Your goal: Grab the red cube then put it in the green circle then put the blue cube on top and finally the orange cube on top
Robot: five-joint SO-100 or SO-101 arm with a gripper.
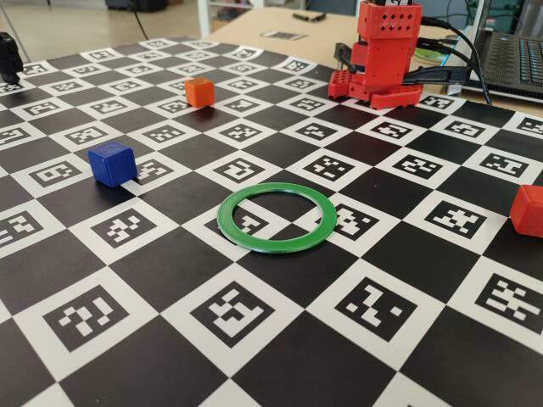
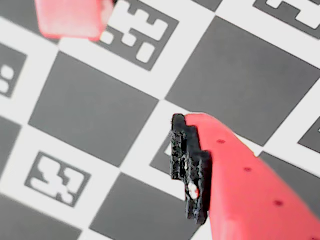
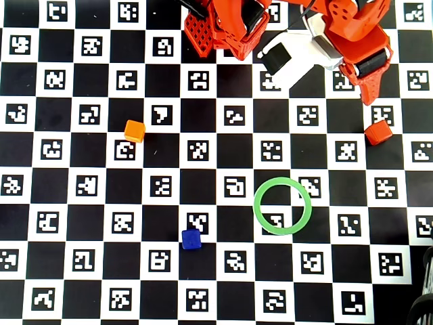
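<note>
Gripper point(image 3: 370, 95) hangs over the checkerboard mat point(image 3: 216, 271) near its upper right corner in the overhead view, its red finger pointing down toward the red cube point(image 3: 378, 132), which lies just below the tip and apart from it. In the wrist view only one red finger with a black toothed pad point(image 2: 190, 170) shows, holding nothing, so whether the claw is open or closed cannot be told; the red cube point(image 2: 70, 17) sits blurred at the top left of that view, clear of the finger. From the fixed view the red cube point(image 1: 528, 210) rests on the mat at the right edge, cut off by the frame. Toward the middle lies the green circle point(image 3: 283, 205), flat and with only mat inside it. In the overhead view the blue cube point(image 3: 191, 239) sits below and to the left of the ring, well apart from it, and the orange cube point(image 3: 134, 131) stands farther left and higher, alone on a square. Behind, the arm's red base point(image 1: 386, 59) stands at the mat's far edge.
</note>
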